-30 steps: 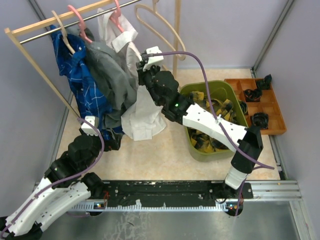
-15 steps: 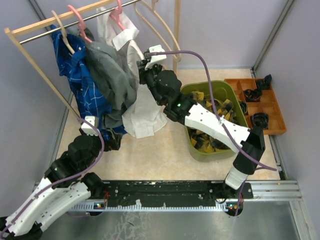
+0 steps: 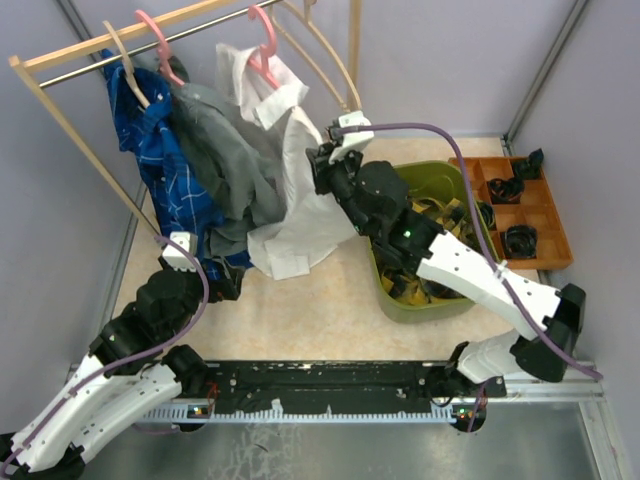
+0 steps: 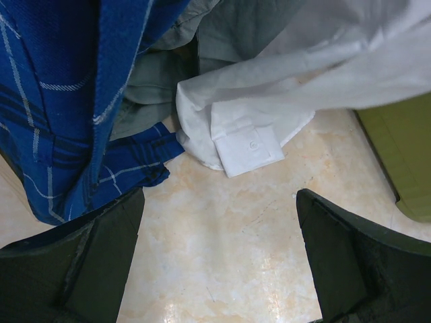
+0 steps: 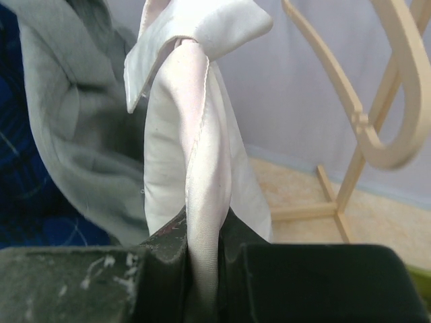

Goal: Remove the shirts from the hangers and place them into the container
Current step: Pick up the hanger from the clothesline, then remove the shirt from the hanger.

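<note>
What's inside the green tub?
A yellow-and-black checked shirt lies crumpled in the green tub. The right arm reaches across it, so much of the inside is hidden.

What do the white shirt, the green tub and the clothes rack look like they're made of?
The white shirt: thin woven cloth with a slight sheen; it drapes and folds softly. The tub: probably plastic, smooth olive walls, rounded corners. The rack: pale bare-looking wood, with a shiny grey rod, likely metal.

Tool [image 5: 204, 259] pinches white shirt [image 5: 192, 168] w/ grey shirt [image 5: 74, 134] beside.
</note>
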Controlling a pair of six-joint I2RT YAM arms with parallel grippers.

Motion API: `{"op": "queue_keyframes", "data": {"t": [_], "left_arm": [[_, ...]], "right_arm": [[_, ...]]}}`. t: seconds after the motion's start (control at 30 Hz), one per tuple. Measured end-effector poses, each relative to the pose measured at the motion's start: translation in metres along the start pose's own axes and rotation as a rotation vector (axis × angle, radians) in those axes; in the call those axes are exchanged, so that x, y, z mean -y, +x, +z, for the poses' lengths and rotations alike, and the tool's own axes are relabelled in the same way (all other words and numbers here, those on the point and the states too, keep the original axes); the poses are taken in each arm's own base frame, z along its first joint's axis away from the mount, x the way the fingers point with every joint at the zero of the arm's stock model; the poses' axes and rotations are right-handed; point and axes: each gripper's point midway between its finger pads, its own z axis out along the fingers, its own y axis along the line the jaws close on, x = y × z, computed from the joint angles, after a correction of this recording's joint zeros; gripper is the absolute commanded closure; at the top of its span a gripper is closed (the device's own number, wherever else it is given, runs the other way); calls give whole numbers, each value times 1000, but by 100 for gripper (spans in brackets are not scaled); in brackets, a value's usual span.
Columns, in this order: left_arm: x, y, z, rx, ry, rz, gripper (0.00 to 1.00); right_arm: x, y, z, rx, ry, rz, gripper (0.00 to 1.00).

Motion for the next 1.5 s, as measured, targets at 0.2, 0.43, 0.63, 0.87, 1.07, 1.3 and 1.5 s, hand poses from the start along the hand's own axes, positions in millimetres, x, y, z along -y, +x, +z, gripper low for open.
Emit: {"op": "queue_keyframes", "data": {"t": [0.2,0.43,0.63,0.87,1.07,1.3,1.5], "left_arm": [[0,0,0,-1,0,1,0],[0,0,0,-1,-1,1,1],[0,0,0,-1,0,1,1],[0,-10,-9,51,24,-25,0],[4,-37,-34,189,123,-105,1],[31,-81,-71,315,317,-163,1],[63,-111,-80,280,422,-140,2]], "right_arm": [[10,43,-43,-109,-44,20,100],[26,86,-113,-185,-93,167,100],[31,113,-165,-251,-167,236,100],[17,107,-202,-336,-328,215,100],[10,87,-253,-294,-515,211,100],[10,69,-295,-235,-630,229,100],[-1,75,-304,-271,-717,205,100]]}}
